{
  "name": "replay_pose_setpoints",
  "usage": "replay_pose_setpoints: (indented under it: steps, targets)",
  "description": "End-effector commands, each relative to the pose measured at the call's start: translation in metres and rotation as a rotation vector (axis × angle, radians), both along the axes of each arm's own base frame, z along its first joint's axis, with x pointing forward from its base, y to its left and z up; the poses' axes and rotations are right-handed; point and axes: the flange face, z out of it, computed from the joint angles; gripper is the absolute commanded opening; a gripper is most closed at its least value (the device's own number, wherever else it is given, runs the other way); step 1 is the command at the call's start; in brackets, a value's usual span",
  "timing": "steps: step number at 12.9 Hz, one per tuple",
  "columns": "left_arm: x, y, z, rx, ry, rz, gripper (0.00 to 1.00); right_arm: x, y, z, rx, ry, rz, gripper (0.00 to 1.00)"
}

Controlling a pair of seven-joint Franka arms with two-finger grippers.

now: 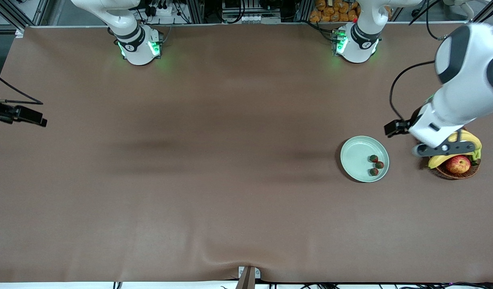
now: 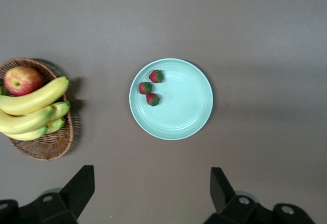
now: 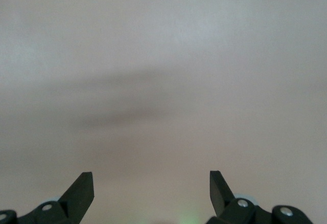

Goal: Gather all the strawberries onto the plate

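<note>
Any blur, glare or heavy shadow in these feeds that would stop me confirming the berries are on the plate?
Front view: even light, soft arm shadows on the table, left arm slightly motion-blurred. Left wrist view: sharp, no glare; three strawberries clear on the plate. Right wrist view: hazy, only bare table and a faint shadow.

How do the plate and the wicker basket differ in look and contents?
The plate is smooth, shallow and pale mint green; the basket is brown woven wicker. The plate holds three small strawberries; the basket holds bananas and an apple. Both are round and sit on the table.
</note>
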Motion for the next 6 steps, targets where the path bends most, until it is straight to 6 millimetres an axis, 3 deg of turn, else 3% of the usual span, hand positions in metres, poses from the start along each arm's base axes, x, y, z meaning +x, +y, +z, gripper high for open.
replay_pose_setpoints:
  steps: [1, 6]
  targets:
    - [-0.004, 0.008, 0.034, -0.029, -0.005, -0.053, 1.0, -0.012, 0.003, 0.025, -0.023, 0.013, -0.007, 1.0]
    - [-0.027, 0.025, 0.08, -0.086, -0.037, -0.06, 1.0, -0.012, 0.003, 0.026, -0.023, 0.011, -0.007, 1.0]
